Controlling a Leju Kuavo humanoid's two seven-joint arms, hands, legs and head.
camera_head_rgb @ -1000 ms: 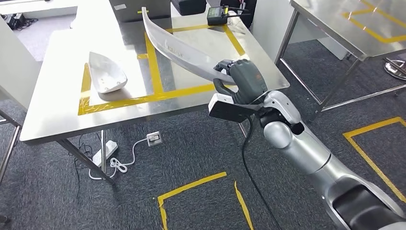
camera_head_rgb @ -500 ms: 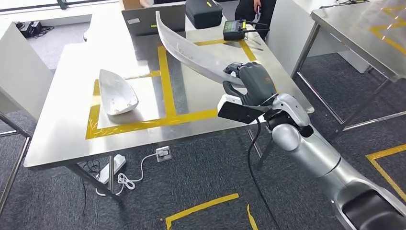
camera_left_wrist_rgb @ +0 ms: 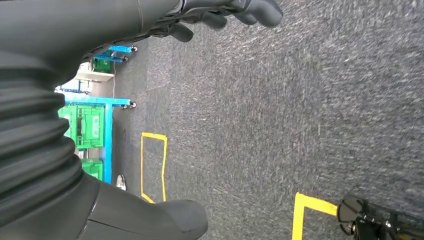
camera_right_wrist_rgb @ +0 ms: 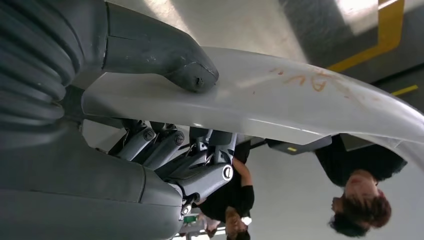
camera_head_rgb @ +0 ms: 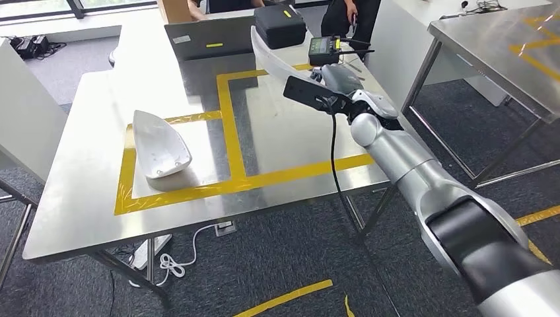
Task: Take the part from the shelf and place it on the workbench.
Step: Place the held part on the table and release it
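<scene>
Steel workbench (camera_head_rgb: 86, 172) now sits closer under the right hand (camera_head_rgb: 338, 78), which has carried the long curved part (camera_head_rgb: 272, 54) forward over the right taped square, thumb and fingers clamped on its end, not yet set down; left hand (camera_left_wrist_rgb: 220, 15) hangs empty.

The part (camera_head_rgb: 274, 54) is a long, thin, curved panel of pale silver-grey material, shaped like a blade that narrows along its length. It is held above the workbench (camera_head_rgb: 92, 99), a steel-topped table marked with yellow tape lines, over the far right portion of the top near the tape corner. One end sits in the right hand (camera_head_rgb: 335, 78); the rest arcs away toward the far side of the bench. In the right wrist view the panel (camera_right_wrist_rgb: 280, 100) shows a smooth glossy surface with faint orange handwritten marks, with the thumb pressed on one face and the fingers (camera_right_wrist_rgb: 200, 165) beneath the other.
</scene>
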